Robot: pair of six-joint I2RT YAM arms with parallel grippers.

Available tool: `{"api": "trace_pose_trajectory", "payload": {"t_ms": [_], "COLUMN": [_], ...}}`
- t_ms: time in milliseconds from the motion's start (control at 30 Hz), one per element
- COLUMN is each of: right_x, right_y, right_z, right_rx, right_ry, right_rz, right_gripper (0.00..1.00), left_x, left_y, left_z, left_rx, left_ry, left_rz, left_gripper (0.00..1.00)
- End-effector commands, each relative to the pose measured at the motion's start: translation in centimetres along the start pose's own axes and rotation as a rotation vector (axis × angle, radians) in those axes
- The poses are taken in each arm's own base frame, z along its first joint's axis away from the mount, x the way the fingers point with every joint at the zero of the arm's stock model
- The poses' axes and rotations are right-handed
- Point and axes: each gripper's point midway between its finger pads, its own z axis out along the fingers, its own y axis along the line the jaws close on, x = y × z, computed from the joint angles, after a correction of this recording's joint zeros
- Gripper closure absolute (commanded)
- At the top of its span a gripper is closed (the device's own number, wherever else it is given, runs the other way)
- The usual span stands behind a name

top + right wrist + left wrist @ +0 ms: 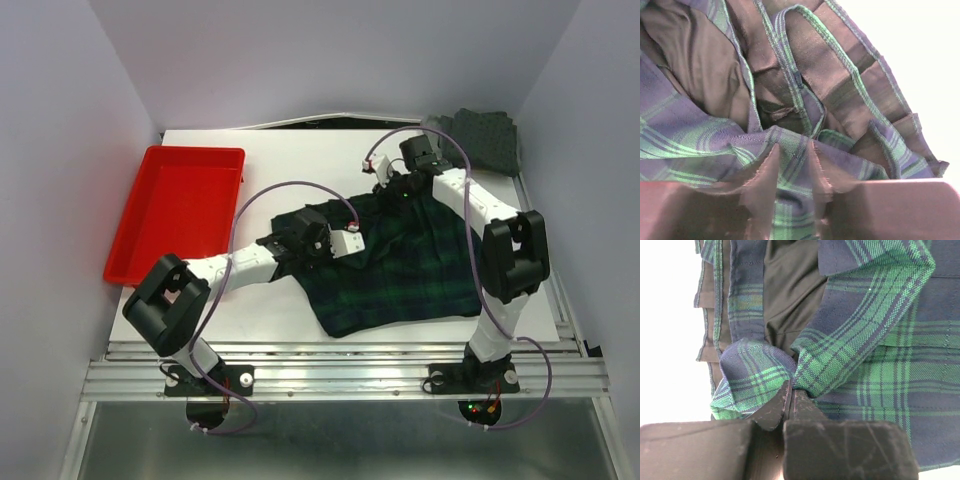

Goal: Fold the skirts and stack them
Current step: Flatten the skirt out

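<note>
The dark green-navy plaid pleated skirt point(400, 265) lies spread in the middle of the table. My left gripper point(322, 243) is at its left edge, shut on a pinched fold of plaid cloth point(810, 365). My right gripper point(392, 186) is at its far edge, closing on a bunched fold of the same skirt point(792, 150); cloth fills the gap between its fingers point(765, 170). The dark charcoal dotted skirt point(485, 138) lies folded at the far right corner. The plain grey skirt is not in view.
A red plastic tray point(180, 208) stands at the left side of the white table point(270, 310). Grey walls close in the left, back and right. The arm bases sit on the metal rail at the near edge.
</note>
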Motion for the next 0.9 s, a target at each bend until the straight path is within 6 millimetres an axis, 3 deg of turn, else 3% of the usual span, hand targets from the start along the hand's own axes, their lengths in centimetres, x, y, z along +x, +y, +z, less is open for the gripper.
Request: {"api": "trace_pose_trajectory", "payload": {"t_ms": [0, 33, 233, 400, 567, 633, 667, 833, 867], "right_x": [0.0, 0.3, 0.6, 0.4, -1.7, -1.2, -1.8, 0.9, 1.4], "right_y": [-0.6, -0.4, -0.2, -3.3, -6.6, -6.5, -7.3, -9.9, -10.1], "right_z": [-0.2, -0.2, -2.6, -5.5, -7.4, -6.7, -6.7, -4.9, -4.3], "right_rx": [-0.002, -0.005, 0.029, 0.116, 0.231, 0.244, 0.282, 0.45, 0.474], "right_ry": [0.03, 0.039, 0.019, -0.031, -0.155, -0.169, -0.211, -0.195, -0.21], "right_rz": [-0.048, -0.042, -0.031, 0.033, 0.109, 0.15, 0.145, 0.259, 0.27], "right_gripper": [0.78, 0.99, 0.99, 0.99, 0.99, 0.99, 0.99, 0.99, 0.99], "left_x": [-2.2, -2.0, -1.7, -3.0, -4.7, -5.0, -4.6, -2.1, -0.8], "left_y": [2.3, 2.5, 4.3, 7.3, 10.9, 12.2, 12.6, 14.2, 14.2], "left_z": [-0.3, -0.3, -0.3, -1.2, -2.7, -2.8, -2.5, 0.4, 1.3], "left_rx": [-0.072, -0.077, -0.095, -0.148, -0.3, -0.368, -0.395, -0.535, -0.562], "left_ry": [-0.045, -0.041, -0.033, -0.064, -0.096, -0.115, -0.108, -0.032, 0.005], "left_rz": [-0.029, -0.035, -0.124, -0.166, -0.22, -0.238, -0.249, -0.303, -0.308], "left_gripper": [1.0, 1.0, 1.0, 1.0, 1.0, 1.0, 1.0, 1.0, 1.0]}}
